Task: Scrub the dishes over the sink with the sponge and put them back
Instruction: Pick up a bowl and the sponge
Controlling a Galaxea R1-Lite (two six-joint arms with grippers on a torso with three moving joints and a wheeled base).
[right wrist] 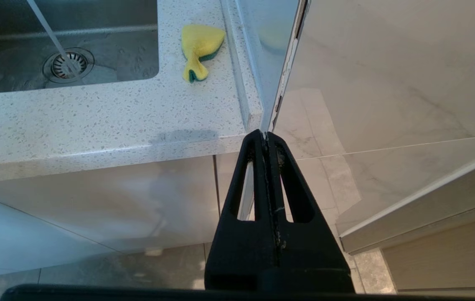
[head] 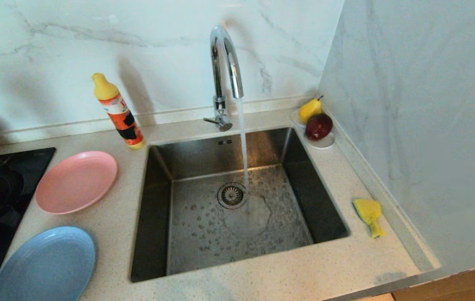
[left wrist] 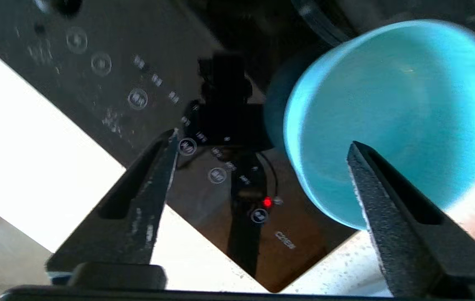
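Left gripper [left wrist: 262,144], fingers spread wide, hangs above the black hob [left wrist: 229,175] beside the glossy teal bowl [left wrist: 387,121], gripping nothing. Right gripper [right wrist: 267,136], fingers pressed together, is parked below the counter edge. Beyond lies the crumpled yellow sponge [right wrist: 199,48].

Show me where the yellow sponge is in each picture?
Head view: the sponge lies on the counter, right of the sink.
Left wrist view: not in it.
Right wrist view: the sponge lies near the top, beside the sink.
Shared landmark: the round drain.
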